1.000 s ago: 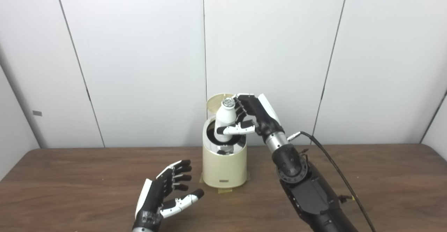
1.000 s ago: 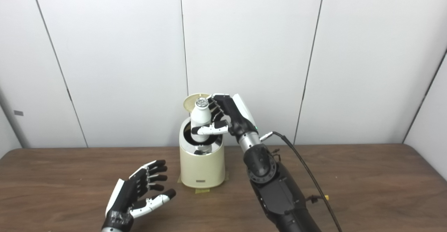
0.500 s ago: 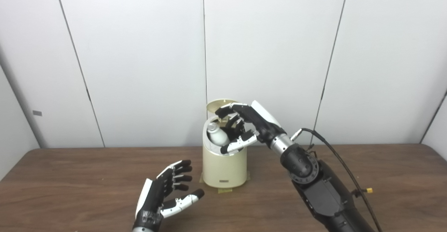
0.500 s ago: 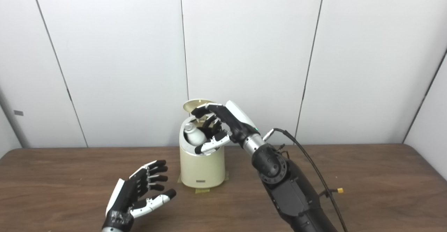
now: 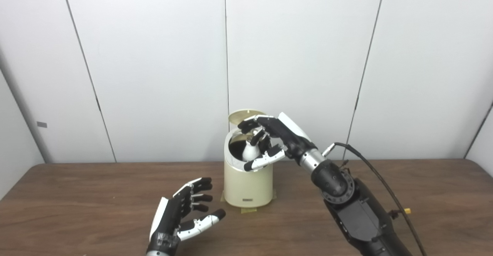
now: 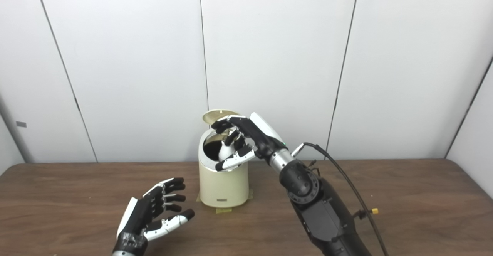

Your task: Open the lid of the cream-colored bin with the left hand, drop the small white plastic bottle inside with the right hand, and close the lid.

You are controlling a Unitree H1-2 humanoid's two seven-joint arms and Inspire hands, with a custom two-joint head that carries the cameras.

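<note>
My right hand (image 5: 271,142) sits over the bin (image 5: 247,186) rim, fingers half-curled, holding nothing. The bottle (image 5: 249,152) lies inside the opening, below the raised lid (image 5: 246,115). My left hand (image 5: 185,213) rests open above the bench (image 5: 77,209), near the bin's front-left.

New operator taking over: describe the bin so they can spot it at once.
On the brown table, look near the middle by the white wall. The cream-colored bin stands there, its round lid raised, the right hand over its mouth; it is the table's only container.
</note>
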